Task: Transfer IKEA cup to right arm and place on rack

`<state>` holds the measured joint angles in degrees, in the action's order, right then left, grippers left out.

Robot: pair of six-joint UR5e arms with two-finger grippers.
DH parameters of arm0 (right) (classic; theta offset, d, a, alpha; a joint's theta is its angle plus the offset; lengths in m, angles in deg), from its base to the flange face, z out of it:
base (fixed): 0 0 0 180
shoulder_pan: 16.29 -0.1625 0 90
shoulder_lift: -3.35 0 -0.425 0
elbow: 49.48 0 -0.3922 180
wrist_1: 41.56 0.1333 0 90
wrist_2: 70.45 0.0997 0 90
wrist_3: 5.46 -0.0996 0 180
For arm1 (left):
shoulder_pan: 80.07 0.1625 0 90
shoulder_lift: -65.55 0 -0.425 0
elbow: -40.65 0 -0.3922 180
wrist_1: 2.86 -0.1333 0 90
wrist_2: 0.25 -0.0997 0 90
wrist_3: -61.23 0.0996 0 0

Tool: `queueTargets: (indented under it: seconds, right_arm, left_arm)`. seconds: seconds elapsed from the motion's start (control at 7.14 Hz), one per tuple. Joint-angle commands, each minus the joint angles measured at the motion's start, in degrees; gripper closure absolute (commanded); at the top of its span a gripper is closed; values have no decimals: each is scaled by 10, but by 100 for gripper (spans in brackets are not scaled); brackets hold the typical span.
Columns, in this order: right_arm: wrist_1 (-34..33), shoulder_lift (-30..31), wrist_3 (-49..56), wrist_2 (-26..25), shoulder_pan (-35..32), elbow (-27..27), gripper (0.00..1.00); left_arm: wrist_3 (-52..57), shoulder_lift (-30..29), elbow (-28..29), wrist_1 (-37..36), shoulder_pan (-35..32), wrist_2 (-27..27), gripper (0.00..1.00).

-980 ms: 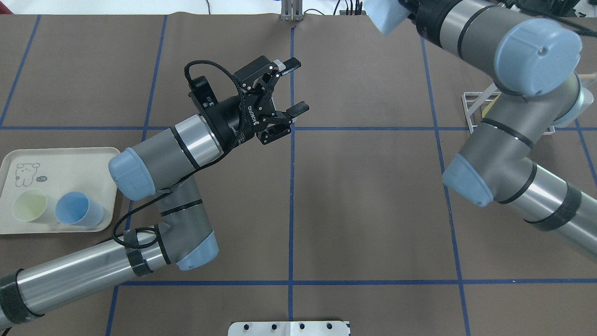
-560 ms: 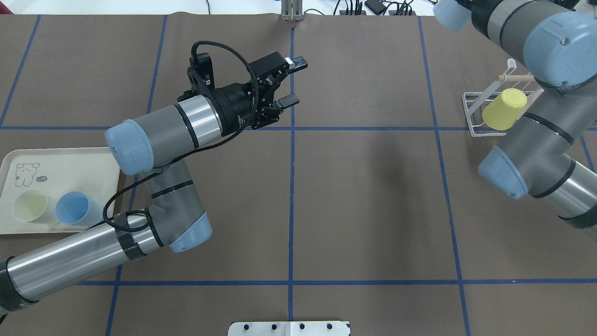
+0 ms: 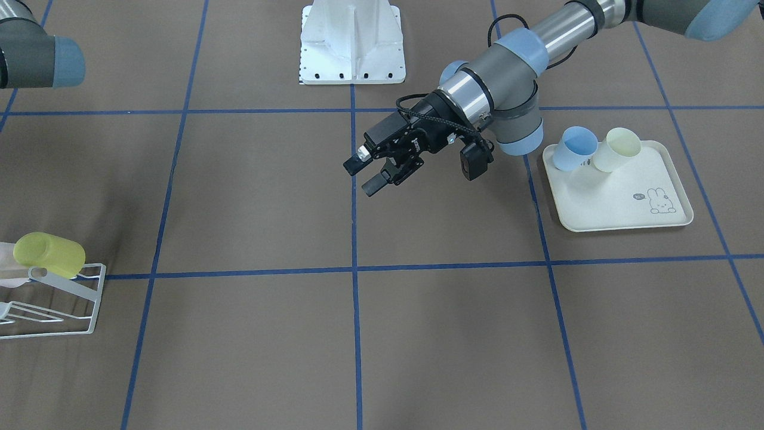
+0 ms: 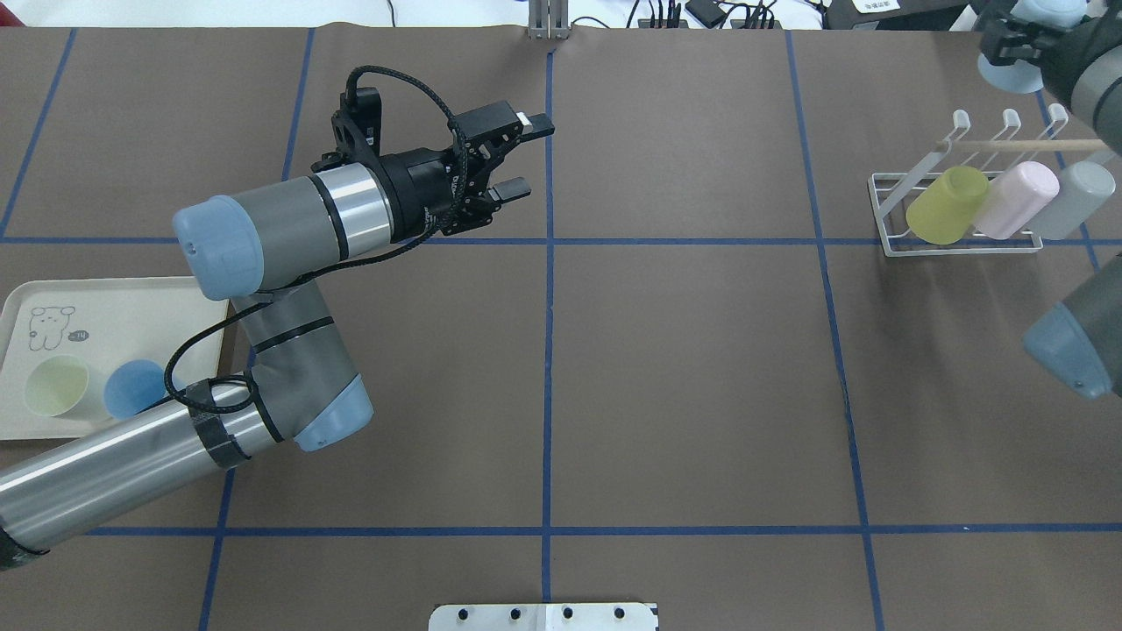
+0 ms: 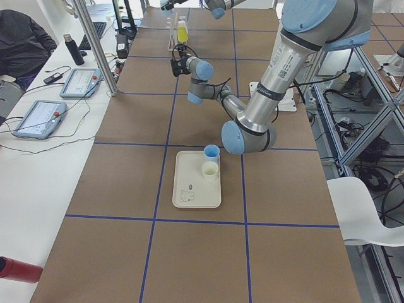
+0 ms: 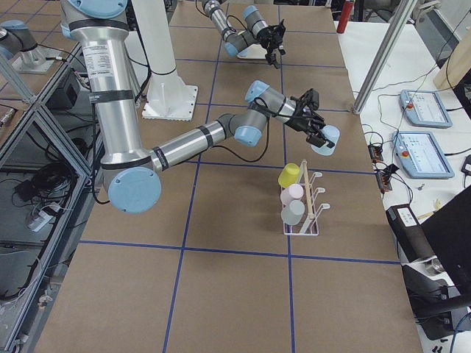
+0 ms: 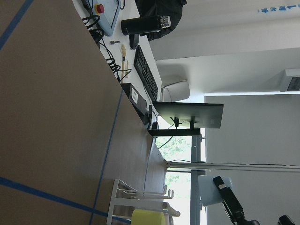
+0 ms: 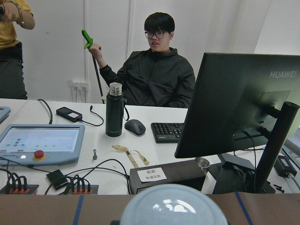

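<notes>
Starting at the overhead view's left side, I am seeing the cream tray (image 4: 114, 298) sitting on the bench (image 4: 684, 368), carrying a cream cup (image 4: 55, 390) and a blue cup (image 4: 131, 388). The left arm (image 4: 272, 223) is covering part of the blue one. The left hand (image 4: 529, 158) is hanging above the middle gridline with its fingers spread apart and nothing between them. Further right, the white wire rack (image 4: 884, 206) is holding a yellow-green cup (image 4: 947, 203), a pink cup (image 4: 1017, 200) and a grey cup (image 4: 1074, 200), all lying slanted under the wooden dowel (image 4: 1008, 145). At the far right, the right hand (image 6: 321, 135) is clamping the IKEA cup (image 8: 173, 208), a pale blue plastic tumbler, in the air beyond the rack and clear of its prongs. From overhead the frame's top edge is cutting that cup off and the black fingers are hiding much of it. In the right wrist view only a round pale face is showing, and I cannot tell whether it is mouth or base.
</notes>
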<state>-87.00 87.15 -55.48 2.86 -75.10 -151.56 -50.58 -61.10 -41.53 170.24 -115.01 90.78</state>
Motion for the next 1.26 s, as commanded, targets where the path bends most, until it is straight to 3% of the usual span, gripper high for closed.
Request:
queueTargets:
  seconds: [0.0, 0.28, 0.42, 1.12]
  right_arm:
    - [145, 6, 30, 73, -55, 113, 100]
    - [242, -21, 49, 112, -84, 226, 100]
    - [249, -43, 50, 128, -96, 255, 100]
    - [251, -44, 84, 141, -102, 276, 100]
  left_arm:
    - [0, 1, 0, -1, 0, 3, 0]
    - [0, 1, 0, 0, 0, 3, 1]
    - [0, 1, 0, 0, 1, 3, 1]
    - [0, 2, 0, 1, 2, 5, 1]
